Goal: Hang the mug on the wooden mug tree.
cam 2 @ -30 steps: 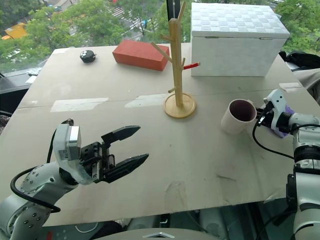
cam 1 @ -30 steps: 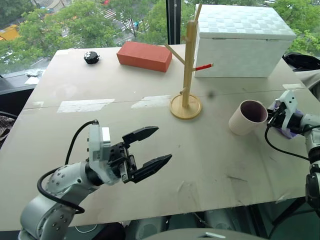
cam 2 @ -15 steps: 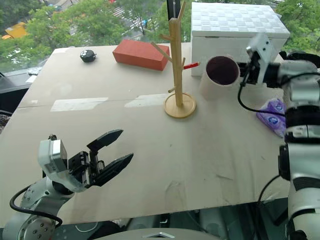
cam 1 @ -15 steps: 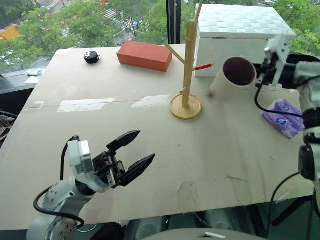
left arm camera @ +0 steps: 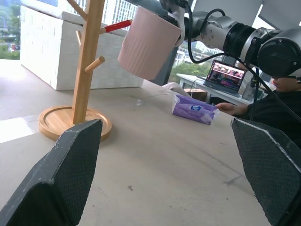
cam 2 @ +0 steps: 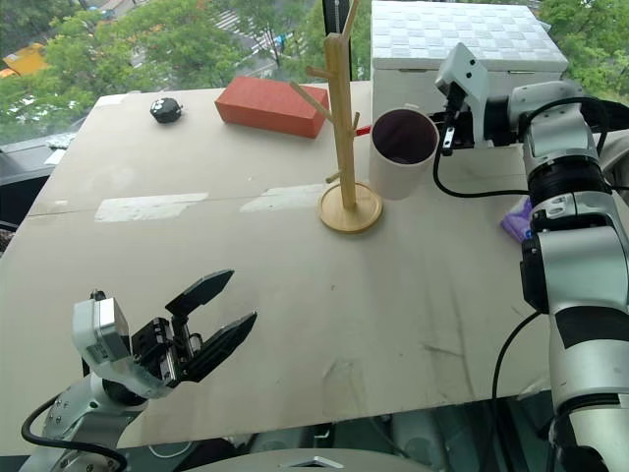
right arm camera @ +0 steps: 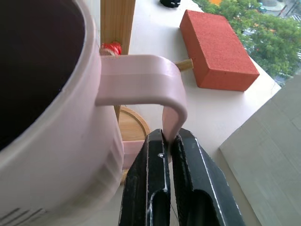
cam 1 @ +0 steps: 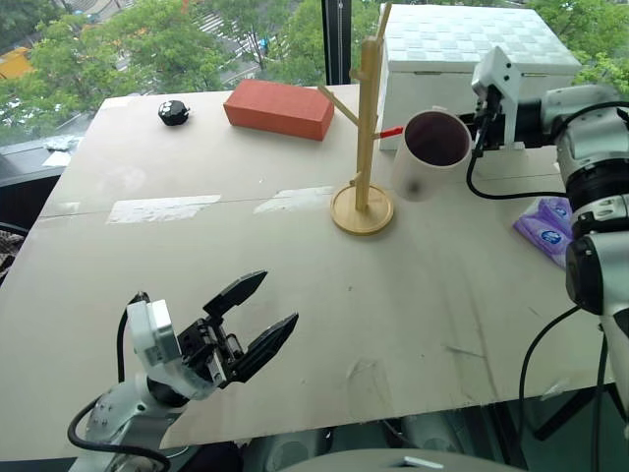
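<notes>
The pale pink mug (cam 1: pixel 429 155), dark inside, hangs tilted in the air just right of the wooden mug tree (cam 1: pixel 366 128). It is close beside the tree's red-tipped peg (cam 1: pixel 393 131). My right gripper (right arm camera: pixel 168 140) is shut on the mug's handle (right arm camera: pixel 141 77), pinching its lower end between both fingers. In the left eye view that gripper (cam 1: pixel 480 126) reaches in from the right. My left gripper (cam 1: pixel 271 305) is open and holds nothing, low over the near left of the table, well away from the tree.
A red brick (cam 1: pixel 280 108) lies behind the tree to its left, and a white box (cam 1: pixel 472 59) stands right behind it. A purple packet (cam 1: pixel 550 221) lies at the right table edge. A small black object (cam 1: pixel 173 112) sits far left. A person (left arm camera: pixel 277 89) sits beyond the table.
My right gripper has lifted the mug off the table and carried it up and left to the tree's pegs. My left gripper has sunk and drawn back toward the near left edge.
</notes>
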Controlling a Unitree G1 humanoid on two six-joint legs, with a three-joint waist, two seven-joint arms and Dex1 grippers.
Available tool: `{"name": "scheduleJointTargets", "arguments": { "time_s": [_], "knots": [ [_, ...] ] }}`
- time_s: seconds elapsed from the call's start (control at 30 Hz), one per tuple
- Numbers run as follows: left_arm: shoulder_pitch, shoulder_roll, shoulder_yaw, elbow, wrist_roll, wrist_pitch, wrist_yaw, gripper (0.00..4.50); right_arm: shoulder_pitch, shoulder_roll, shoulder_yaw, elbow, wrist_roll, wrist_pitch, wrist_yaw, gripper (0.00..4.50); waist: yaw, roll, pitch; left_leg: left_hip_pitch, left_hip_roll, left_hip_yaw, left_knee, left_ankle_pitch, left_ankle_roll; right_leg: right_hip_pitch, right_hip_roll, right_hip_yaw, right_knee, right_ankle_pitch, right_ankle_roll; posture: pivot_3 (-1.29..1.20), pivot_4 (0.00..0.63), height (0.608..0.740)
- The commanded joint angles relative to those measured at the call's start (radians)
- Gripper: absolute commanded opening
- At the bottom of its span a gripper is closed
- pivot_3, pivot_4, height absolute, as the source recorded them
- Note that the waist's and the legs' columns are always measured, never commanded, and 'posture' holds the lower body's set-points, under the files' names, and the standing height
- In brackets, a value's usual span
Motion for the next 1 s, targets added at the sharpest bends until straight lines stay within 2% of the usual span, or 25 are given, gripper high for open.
{"name": "scheduleJointTargets", "arguments": {
  "time_s": [0.03,0.3,0.57,0.67,0.77,0.8,0.87,1.0],
  "knots": [
    [0.013,-0.014,-0.004,-0.050,-0.015,-0.039,-0.008,4.50,-0.055,0.015,-0.004,0.010,-0.016,-0.023,0.000,0.08,0.001,0.000,0.000,0.000,0.000,0.000,0.000,0.000,0.000,0.000,0.000,0.000,0.000,0.000,0.000,0.00,0.150,0.740],
    [0.035,-0.022,0.043,-0.035,-0.074,-0.078,-0.048,4.50,-0.103,0.048,0.000,0.015,-0.042,0.010,0.011,0.08,0.002,0.001,0.000,-0.001,0.000,0.000,0.000,0.000,0.000,0.000,-0.001,0.000,-0.001,0.000,0.000,0.00,0.150,0.740],
    [0.022,-0.015,0.060,-0.006,-0.080,-0.089,-0.073,4.50,-0.106,0.101,0.042,0.072,-0.129,-0.018,-0.125,0.08,-0.002,0.001,0.000,0.000,0.000,0.000,-0.001,0.000,0.000,0.000,0.000,0.000,0.000,0.000,0.000,0.00,0.150,0.740],
    [0.021,-0.015,0.064,-0.005,-0.085,-0.093,-0.080,4.50,-0.081,0.098,0.031,0.080,-0.125,-0.025,-0.123,0.80,0.002,0.001,0.000,0.000,-0.001,0.000,-0.001,0.000,0.000,0.000,0.000,0.000,0.000,0.000,0.000,0.00,0.150,0.740],
    [0.023,-0.018,0.066,-0.008,-0.091,-0.097,-0.083,4.50,-0.067,0.070,0.001,0.072,-0.115,-0.048,-0.194,2.25,0.002,0.001,0.000,-0.001,-0.001,0.000,-0.001,0.000,0.000,0.000,-0.001,0.000,-0.001,0.000,0.000,0.00,0.150,0.740],
    [0.024,-0.019,0.066,-0.009,-0.093,-0.098,-0.083,4.50,-0.064,0.059,-0.009,0.069,-0.109,-0.047,-0.205,2.47,0.001,0.001,0.000,-0.001,-0.001,0.000,-0.001,0.000,0.000,0.000,-0.001,0.000,-0.001,0.000,0.000,0.00,0.150,0.740],
    [0.024,-0.019,0.067,-0.008,-0.096,-0.099,-0.085,4.50,-0.055,0.029,-0.028,0.053,-0.091,-0.032,-0.193,3.42,0.002,0.001,0.000,-0.001,-0.001,0.000,-0.001,0.000,0.000,0.000,-0.001,0.000,-0.001,0.000,0.000,0.00,0.150,0.740],
    [0.018,-0.018,0.067,0.005,-0.100,-0.100,-0.094,4.50,0.009,-0.057,-0.058,-0.012,-0.058,-0.001,-0.126,3.42,0.002,0.001,0.000,-0.001,-0.001,0.000,-0.001,0.000,0.000,0.000,-0.001,0.000,-0.001,0.000,0.000,0.00,0.150,0.740]
  ]
}}
